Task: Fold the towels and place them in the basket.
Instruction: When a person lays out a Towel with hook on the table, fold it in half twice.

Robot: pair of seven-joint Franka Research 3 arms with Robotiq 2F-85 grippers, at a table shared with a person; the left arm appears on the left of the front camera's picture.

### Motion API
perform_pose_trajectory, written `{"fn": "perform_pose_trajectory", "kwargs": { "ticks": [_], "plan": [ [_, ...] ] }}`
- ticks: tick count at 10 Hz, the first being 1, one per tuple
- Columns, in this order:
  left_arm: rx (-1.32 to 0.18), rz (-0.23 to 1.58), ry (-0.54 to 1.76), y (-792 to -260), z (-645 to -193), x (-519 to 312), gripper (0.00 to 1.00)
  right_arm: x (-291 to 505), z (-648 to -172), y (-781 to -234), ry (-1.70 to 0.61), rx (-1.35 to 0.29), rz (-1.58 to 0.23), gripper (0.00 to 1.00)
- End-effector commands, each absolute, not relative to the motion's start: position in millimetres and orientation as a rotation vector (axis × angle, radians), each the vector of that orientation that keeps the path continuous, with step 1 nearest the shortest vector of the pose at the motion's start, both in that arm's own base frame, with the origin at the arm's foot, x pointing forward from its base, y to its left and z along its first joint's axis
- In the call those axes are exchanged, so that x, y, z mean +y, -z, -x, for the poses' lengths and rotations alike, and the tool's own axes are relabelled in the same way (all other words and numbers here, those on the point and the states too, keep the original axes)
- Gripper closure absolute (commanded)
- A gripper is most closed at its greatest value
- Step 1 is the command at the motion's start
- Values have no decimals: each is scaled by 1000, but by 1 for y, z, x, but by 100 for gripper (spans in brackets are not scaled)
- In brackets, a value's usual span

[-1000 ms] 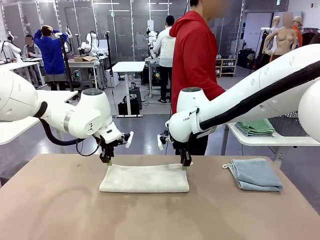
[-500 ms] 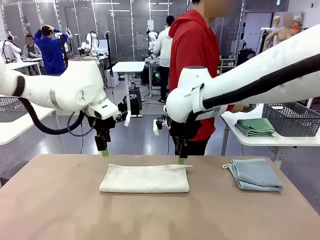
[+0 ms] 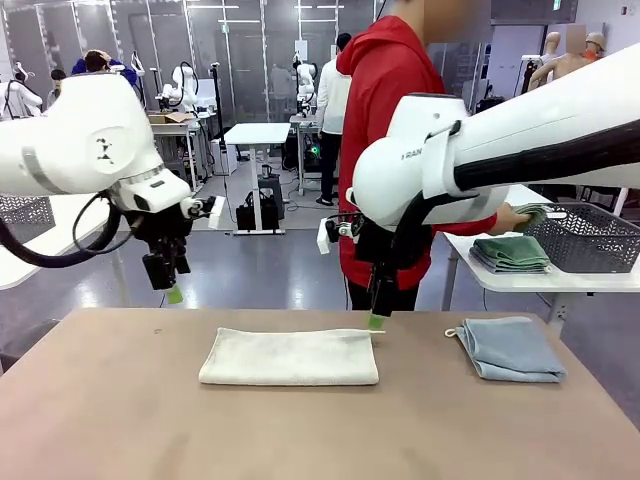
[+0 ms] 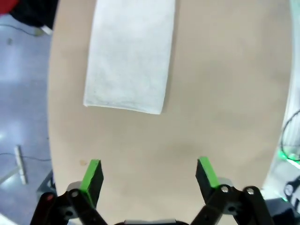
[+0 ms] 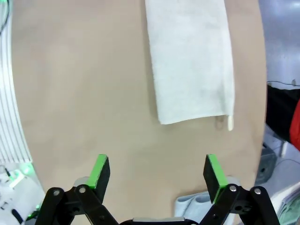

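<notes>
Both claws [image 3: 175, 293] [image 3: 375, 320] higher now, off cream towel [image 3: 290, 357]

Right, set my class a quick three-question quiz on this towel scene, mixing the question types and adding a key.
1. True or false: the right gripper is open and holds nothing.
2. The cream towel lies: A) on the table B) in a basket C) on the floor.
3. Fill in: the blue-grey towel lies on the robot's ____ side of the cream towel.
Key: 1 true; 2 A; 3 right.
</notes>
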State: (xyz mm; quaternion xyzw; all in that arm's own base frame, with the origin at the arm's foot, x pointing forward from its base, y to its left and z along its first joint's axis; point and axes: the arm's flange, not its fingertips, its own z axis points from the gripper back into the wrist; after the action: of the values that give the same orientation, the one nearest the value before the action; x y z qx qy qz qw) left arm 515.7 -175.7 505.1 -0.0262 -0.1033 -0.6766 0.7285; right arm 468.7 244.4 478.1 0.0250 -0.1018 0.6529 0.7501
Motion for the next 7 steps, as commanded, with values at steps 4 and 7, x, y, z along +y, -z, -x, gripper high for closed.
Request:
{"fn": "perform_pose_trajectory", "kwargs": {
  "ticks": [4, 7],
  "plan": [
    [-367, 234, 1509, -498, -506, -140, 0, 184, -427, -488, -787, -368, -306, 0],
    [-402, 285, 1516, -493, -511, -130, 0, 166, -417, -480, -310, -325, -380, 0]
  ]
}}
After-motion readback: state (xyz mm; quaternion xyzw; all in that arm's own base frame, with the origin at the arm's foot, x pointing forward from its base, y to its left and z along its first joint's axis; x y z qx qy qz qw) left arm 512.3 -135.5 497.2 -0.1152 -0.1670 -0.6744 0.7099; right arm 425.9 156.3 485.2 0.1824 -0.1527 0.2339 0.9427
